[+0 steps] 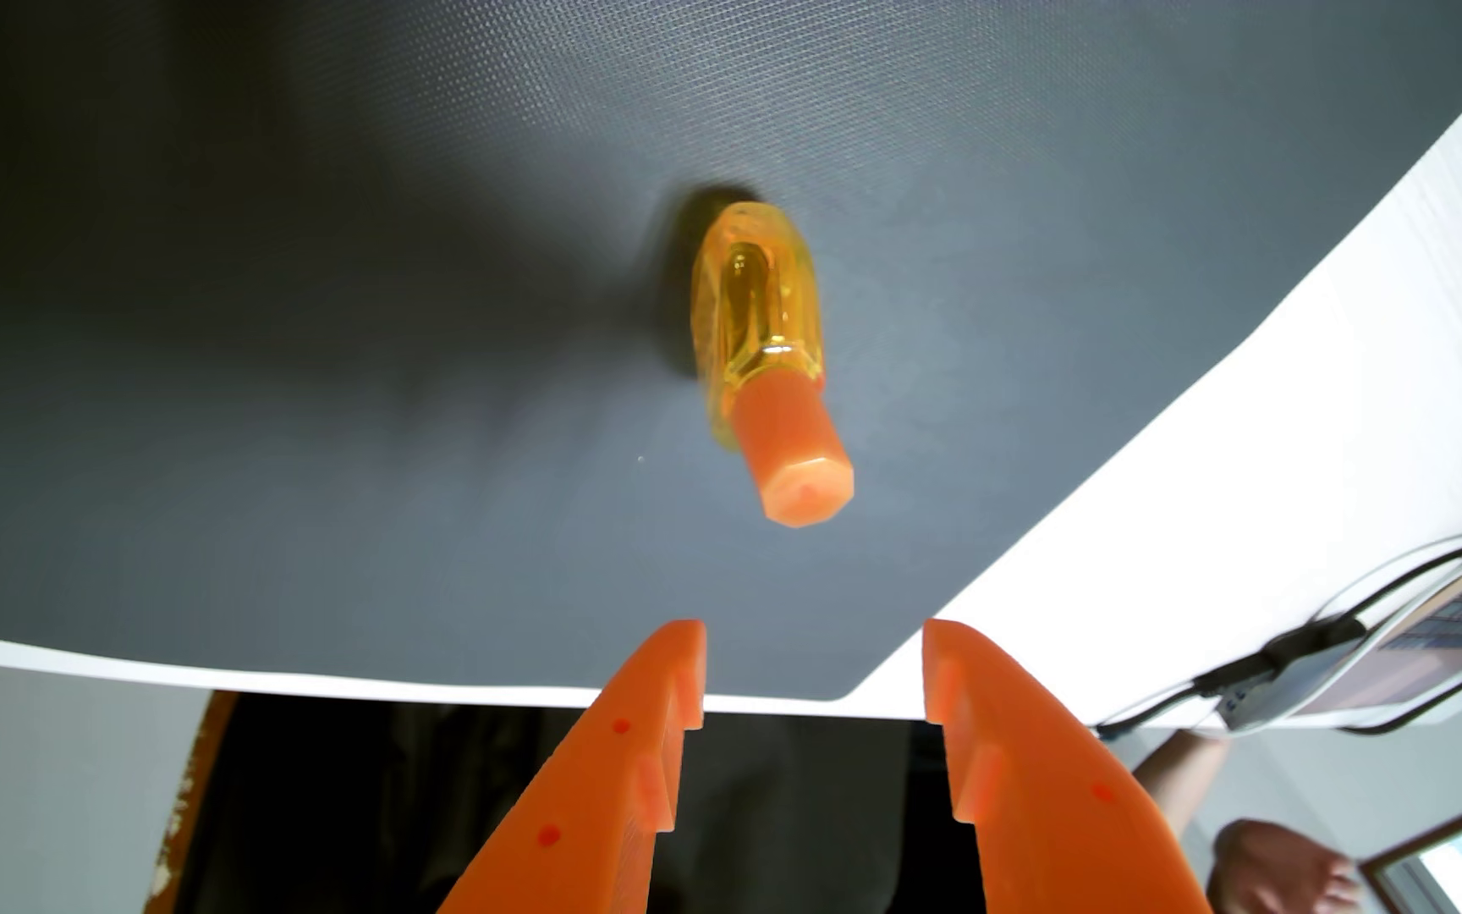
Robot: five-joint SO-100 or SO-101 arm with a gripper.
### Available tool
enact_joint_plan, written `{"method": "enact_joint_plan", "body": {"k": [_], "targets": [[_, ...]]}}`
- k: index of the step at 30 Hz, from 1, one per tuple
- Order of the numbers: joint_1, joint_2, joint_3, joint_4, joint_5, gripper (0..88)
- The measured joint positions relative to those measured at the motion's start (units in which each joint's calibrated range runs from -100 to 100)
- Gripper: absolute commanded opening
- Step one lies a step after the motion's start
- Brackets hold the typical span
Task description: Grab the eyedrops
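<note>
The eyedrops (pixel 763 351) are a small clear yellow bottle with an orange cap, standing on a dark grey mat (pixel 358 351) in the wrist view, which appears upside down. The cap points toward my gripper (pixel 814 641). Both orange fingers rise from the bottom edge, spread wide apart with nothing between them. The bottle lies beyond the fingertips, clear of them by a visible gap and roughly in line with the opening.
The mat lies on a white table (pixel 1325 395) whose edge runs behind the fingers. At the right are cables and a laptop (pixel 1413 641). A person's hand (pixel 1272 870) shows at the bottom right.
</note>
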Motion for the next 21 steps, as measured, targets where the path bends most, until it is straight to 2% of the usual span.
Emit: {"method": "enact_joint_plan", "body": {"k": [21], "targets": [[-1.0, 4.6, -0.5, -0.1, -0.6, 16.3]]}}
